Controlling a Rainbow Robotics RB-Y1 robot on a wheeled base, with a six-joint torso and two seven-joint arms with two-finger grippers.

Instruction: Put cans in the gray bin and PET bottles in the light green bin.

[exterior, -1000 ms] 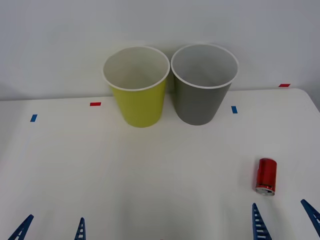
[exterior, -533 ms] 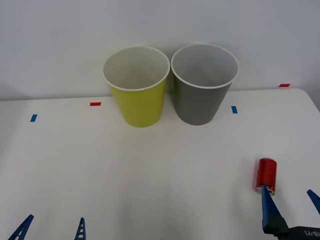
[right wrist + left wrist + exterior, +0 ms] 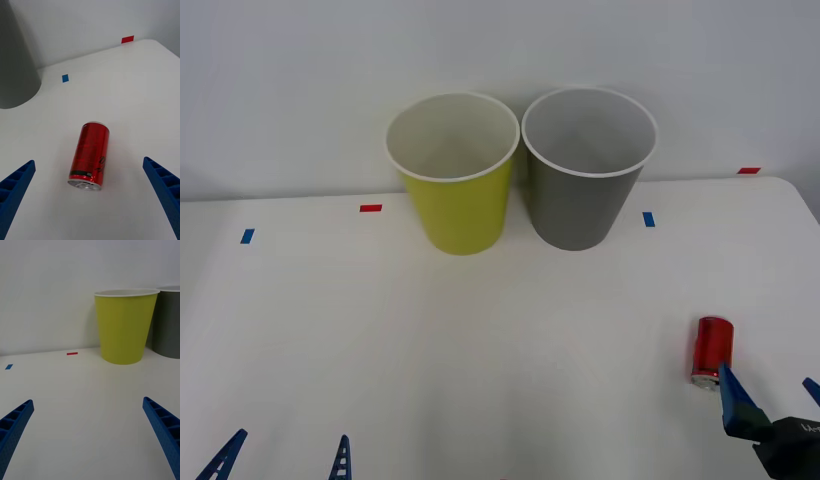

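White table [image 3: 480, 330] holds everything. Left gripper [image 3: 283, 457] waits open at the near left. On the right, the can [image 3: 712, 351] lies with its long axis pointing far-near, just beyond the right gripper [image 3: 772, 397], wide open and empty.

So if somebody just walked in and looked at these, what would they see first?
Probably the two big bins standing side by side at the back of the table: the light green bin on the left, the gray bin on the right. Next, the little red can lying on its side near the table's right front, with the right gripper open just in front of it.
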